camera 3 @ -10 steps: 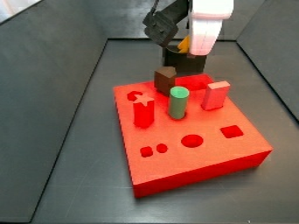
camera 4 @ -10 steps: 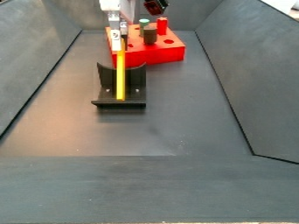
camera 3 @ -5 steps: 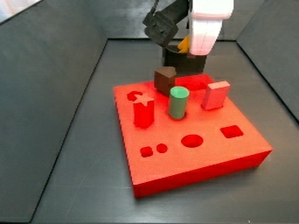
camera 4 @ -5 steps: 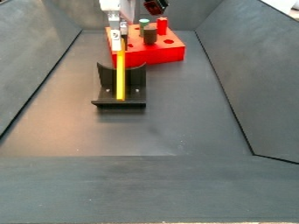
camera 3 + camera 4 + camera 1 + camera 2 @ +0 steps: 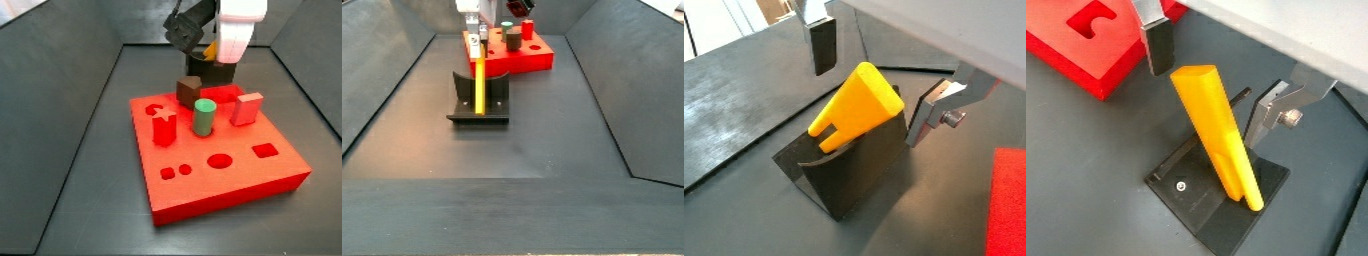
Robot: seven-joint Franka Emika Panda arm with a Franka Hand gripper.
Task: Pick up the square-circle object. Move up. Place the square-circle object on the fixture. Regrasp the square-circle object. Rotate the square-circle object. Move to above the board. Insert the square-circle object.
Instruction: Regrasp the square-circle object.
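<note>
The smooth yellow square-circle object (image 5: 1215,135) leans in the matte black fixture (image 5: 1207,195). The gripper (image 5: 1220,85) hovers above the bar's top end, its fingers (image 5: 1157,45) spread wide, touching nothing.

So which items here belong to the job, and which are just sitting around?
Job:
- square-circle object, leaning upright in the fixture
- board
- claw, open, straddling the square-circle object

Not in use:
- green cylinder
- dark brown peg
- red pegs on the board

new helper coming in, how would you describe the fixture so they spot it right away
Find the red board at the far end of the grey floor. Just in front stands the fixture, a dark L-shaped bracket with the yellow square-circle object leaning in it, the open gripper around that bar. Nothing else standing on the floor is black.
</note>
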